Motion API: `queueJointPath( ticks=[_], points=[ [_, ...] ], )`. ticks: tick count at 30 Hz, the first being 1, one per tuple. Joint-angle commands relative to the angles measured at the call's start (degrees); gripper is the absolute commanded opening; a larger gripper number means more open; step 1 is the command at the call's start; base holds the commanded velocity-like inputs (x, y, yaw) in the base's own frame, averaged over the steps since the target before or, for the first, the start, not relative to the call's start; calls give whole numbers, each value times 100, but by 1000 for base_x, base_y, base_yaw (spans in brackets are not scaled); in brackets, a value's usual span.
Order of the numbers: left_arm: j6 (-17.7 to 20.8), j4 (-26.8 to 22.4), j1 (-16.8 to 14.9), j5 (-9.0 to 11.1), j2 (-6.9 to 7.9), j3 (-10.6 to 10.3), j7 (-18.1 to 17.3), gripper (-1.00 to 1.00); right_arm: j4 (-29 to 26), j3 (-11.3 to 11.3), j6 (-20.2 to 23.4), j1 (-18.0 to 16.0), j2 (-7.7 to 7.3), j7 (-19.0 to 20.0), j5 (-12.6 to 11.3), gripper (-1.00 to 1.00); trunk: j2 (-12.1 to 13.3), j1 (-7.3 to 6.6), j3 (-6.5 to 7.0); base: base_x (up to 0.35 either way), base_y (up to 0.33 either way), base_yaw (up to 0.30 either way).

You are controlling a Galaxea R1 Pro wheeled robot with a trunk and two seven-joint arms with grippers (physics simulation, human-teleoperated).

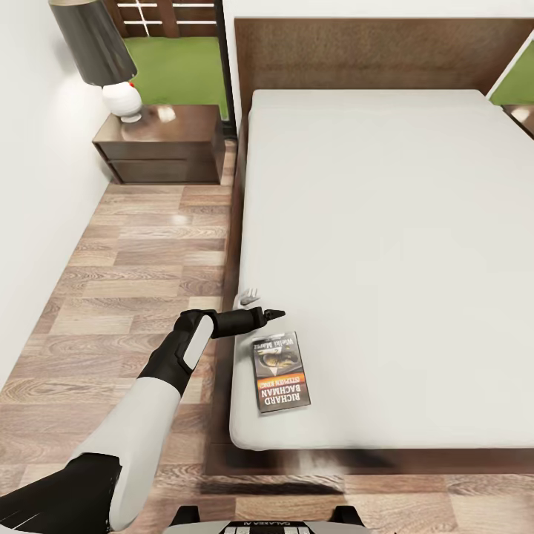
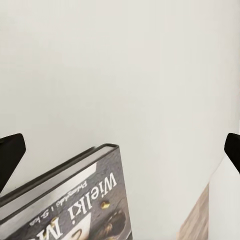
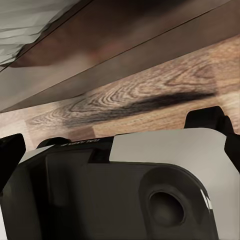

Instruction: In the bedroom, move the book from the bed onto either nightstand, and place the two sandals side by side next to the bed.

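The book (image 1: 280,371) lies flat near the front left corner of the bed's pale mattress (image 1: 386,245), dark cover up with an orange band. My left gripper (image 1: 263,308) hovers just beyond the book's far end, over the mattress edge, and holds nothing. In the left wrist view the book (image 2: 85,200) lies close below the open left gripper (image 2: 120,150), whose dark fingertips (image 2: 10,152) sit wide apart at the frame edges. The nightstand (image 1: 159,144) stands left of the headboard. My right gripper (image 3: 120,150) is open, held low over my own base. The sandals are out of view.
A black-shaded lamp (image 1: 111,59) with a white base stands on the left nightstand. Part of a second nightstand (image 1: 523,115) shows at the far right. A white wall (image 1: 37,185) borders the wood-plank floor (image 1: 133,259) left of the bed. My base (image 3: 125,190) sits by the bed's foot.
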Motion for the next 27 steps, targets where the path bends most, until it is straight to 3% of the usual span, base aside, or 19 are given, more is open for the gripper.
queueJointPath(
  ticks=[1, 8, 13, 27],
  points=[
    [35, -3, -2, 17, -1, 3, 0, 100, 3, -42, -47, -6, 0, 20, 60, 100, -2, 0, -3, 0, 0, 0],
    [35, -3, -2, 17, -1, 3, 0, 100, 3, -42, -47, -6, 1, 20, 60, 100, -2, 0, -3, 0, 0, 0],
    [35, -3, -2, 17, -1, 3, 0, 100, 3, -42, -47, -3, 1, 20, 60, 100, -202, 110, -92, 0, 0, 0],
    [35, -3, -2, 17, -1, 3, 0, 100, 3, -42, -47, -7, 0, 18, 60, 100, -202, 110, -92, 0, 0, 0]
  ],
)
